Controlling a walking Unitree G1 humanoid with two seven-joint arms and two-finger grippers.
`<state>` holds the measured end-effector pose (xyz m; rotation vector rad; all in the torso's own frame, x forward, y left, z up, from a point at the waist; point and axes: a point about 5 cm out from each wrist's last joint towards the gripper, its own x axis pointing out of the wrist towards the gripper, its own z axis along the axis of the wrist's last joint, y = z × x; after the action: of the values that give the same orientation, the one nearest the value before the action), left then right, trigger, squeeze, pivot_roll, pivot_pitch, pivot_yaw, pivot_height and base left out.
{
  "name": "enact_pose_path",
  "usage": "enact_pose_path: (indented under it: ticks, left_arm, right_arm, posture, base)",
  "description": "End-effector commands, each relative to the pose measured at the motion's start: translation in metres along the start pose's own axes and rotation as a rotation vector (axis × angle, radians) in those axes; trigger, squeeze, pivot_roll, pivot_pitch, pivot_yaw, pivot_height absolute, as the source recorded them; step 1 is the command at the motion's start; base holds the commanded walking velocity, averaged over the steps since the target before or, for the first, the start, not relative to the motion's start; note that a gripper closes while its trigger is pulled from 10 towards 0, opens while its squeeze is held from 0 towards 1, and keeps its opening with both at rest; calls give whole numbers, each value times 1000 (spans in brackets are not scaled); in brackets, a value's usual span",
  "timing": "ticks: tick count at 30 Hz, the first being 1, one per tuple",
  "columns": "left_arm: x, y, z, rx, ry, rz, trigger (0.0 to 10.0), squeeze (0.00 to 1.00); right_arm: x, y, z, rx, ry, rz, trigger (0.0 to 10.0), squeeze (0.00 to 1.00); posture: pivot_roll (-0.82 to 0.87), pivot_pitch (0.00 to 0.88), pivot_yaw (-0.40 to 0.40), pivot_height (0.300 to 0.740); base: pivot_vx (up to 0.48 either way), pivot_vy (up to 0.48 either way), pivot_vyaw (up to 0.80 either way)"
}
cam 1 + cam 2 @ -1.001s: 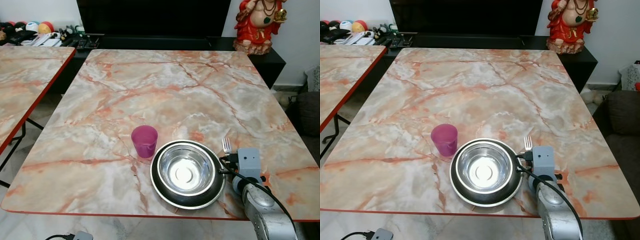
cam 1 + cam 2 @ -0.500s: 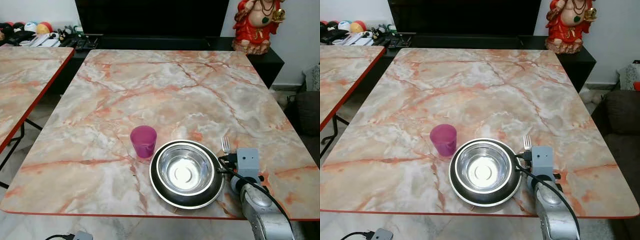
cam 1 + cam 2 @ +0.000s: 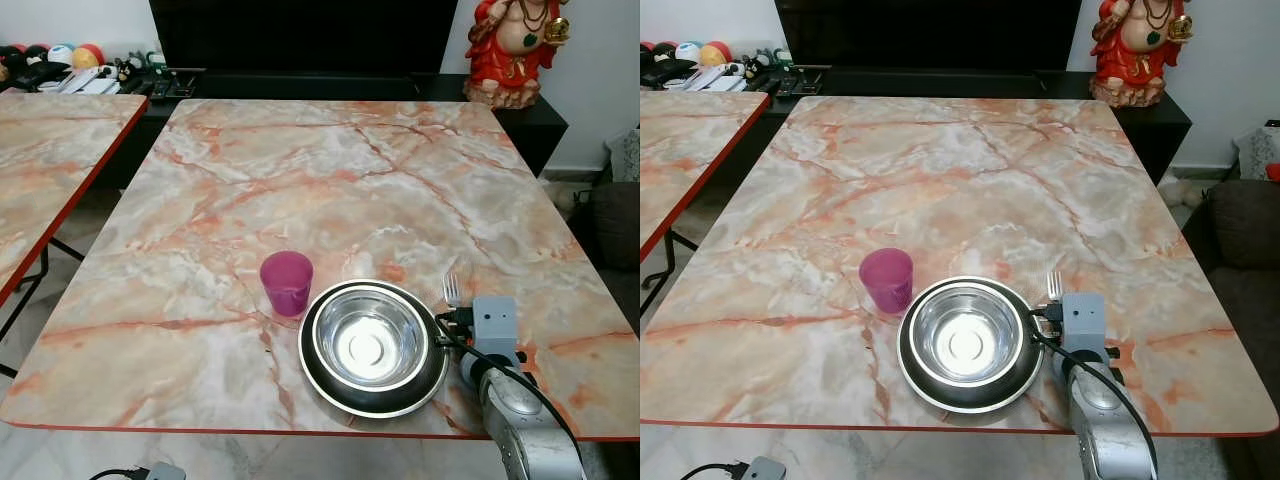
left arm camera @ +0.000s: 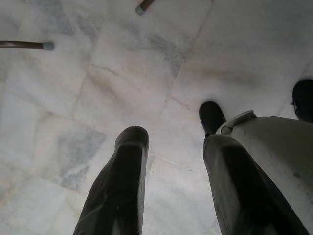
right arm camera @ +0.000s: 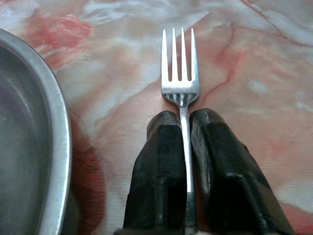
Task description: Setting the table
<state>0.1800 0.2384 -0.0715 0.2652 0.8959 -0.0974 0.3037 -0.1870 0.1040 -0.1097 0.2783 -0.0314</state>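
Observation:
A steel bowl (image 3: 368,340) rests inside a dark plate (image 3: 318,381) near the front edge of the marble table (image 3: 330,180). Left of it stands a purple cup (image 3: 287,282). A silver fork (image 5: 180,81) lies flat on the table just right of the plate, tines pointing away from me. My right gripper (image 5: 184,120) is shut on the fork's handle, low on the table beside the plate rim (image 5: 58,147). My left gripper (image 4: 173,134) hangs open over the pale floor.
A second marble table (image 3: 50,160) stands to the left. A red figurine (image 3: 515,45) and a dark cabinet (image 3: 300,40) sit behind the table. A dark sofa (image 3: 1245,240) is on the right. My foot (image 4: 211,116) shows on the floor tiles.

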Motion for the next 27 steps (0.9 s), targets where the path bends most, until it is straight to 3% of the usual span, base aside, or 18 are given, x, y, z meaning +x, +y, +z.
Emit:
enact_pose_path:
  ticks: [1,7,11,12,13,14,27]
  left_arm:
    - [-2,1,-10,5,44,2,10000,0]
    - [-2,-2,-12,4,48,-4,10000,0]
    - [-3,-3,-14,3,53,-6,10000,0]
    - [-3,-3,-14,3,53,-5,10000,0]
    - [-3,-3,-13,3,53,-4,10000,0]
    - [-3,-3,-13,3,53,-3,10000,0]
    - [0,-4,-7,4,40,-5,10000,0]
  right_arm:
    - [1,3,-9,5,36,15,10000,659]
    - [1,1,-8,1,35,10,10000,651]
    - [1,1,-7,0,30,7,10000,592]
    - [1,1,-7,-1,28,6,10000,471]
    - [1,1,-6,0,26,6,10000,118]
    - [2,1,-6,0,25,5,10000,0]
    - [5,-5,9,-12,-16,-11,10000,0]
  posture:
    - [-44,150,14,740]
    - [-48,149,10,740]
    - [-49,148,9,740]
    - [-49,148,9,740]
    - [-49,148,7,740]
    - [-49,148,7,740]
    - [-60,161,14,740]
  base:
    - [0,0,0]
    - [0,0,0]
    - [0,0,0]
    - [0,0,0]
    - [0,0,0]
    - [0,0,0]
    - [0,0,0]
